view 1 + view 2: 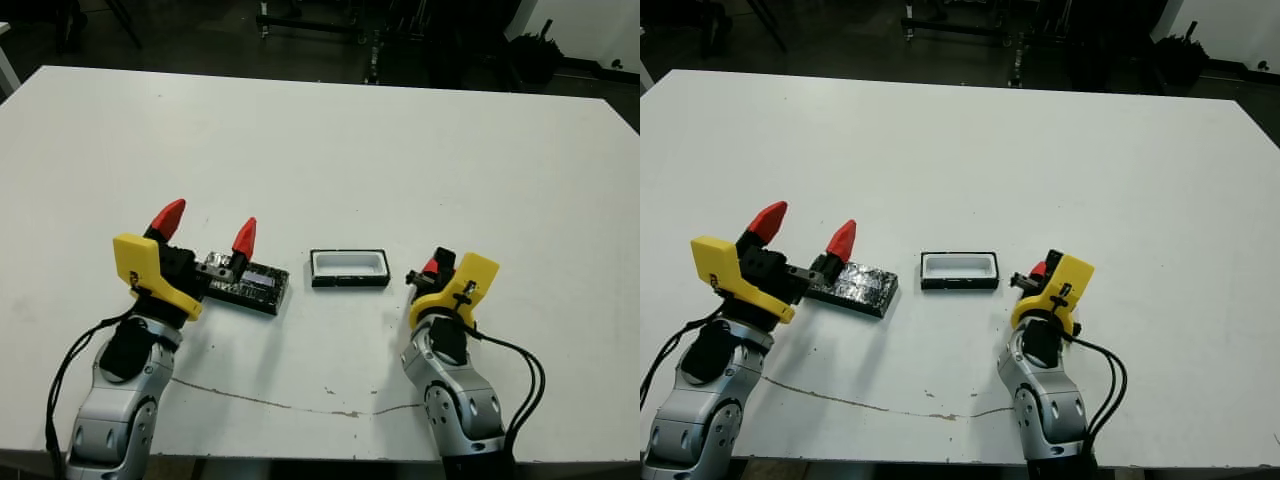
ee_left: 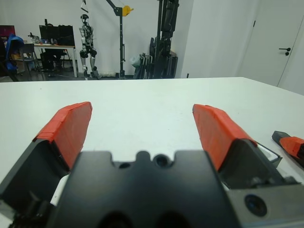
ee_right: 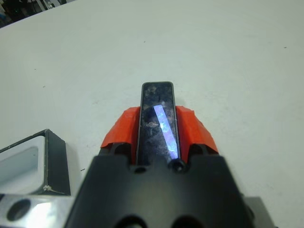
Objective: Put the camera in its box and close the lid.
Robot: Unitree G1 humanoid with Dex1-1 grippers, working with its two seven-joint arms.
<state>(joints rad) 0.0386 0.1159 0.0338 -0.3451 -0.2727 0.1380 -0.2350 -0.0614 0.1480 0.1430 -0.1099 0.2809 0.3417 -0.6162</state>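
Note:
The box (image 1: 349, 268) lies open near the table's front, its white lining showing. To its right, my right gripper (image 1: 428, 268) is shut on the camera (image 3: 156, 102), a slim glossy black bar clamped between the two red fingers (image 3: 192, 124); the box's corner (image 3: 33, 159) shows beside it in the right wrist view. The lid (image 1: 252, 286), a flat glossy black slab, rests on the table left of the box. My left gripper (image 1: 206, 228) hovers over the lid's left end, open, with nothing between its fingers (image 2: 69, 126).
A thin dark crack line (image 1: 270, 402) runs across the table (image 1: 320, 150) near its front edge. Beyond the far edge stand dark stands and equipment (image 2: 164, 38). My right gripper's red tip (image 2: 292, 144) shows at the edge of the left wrist view.

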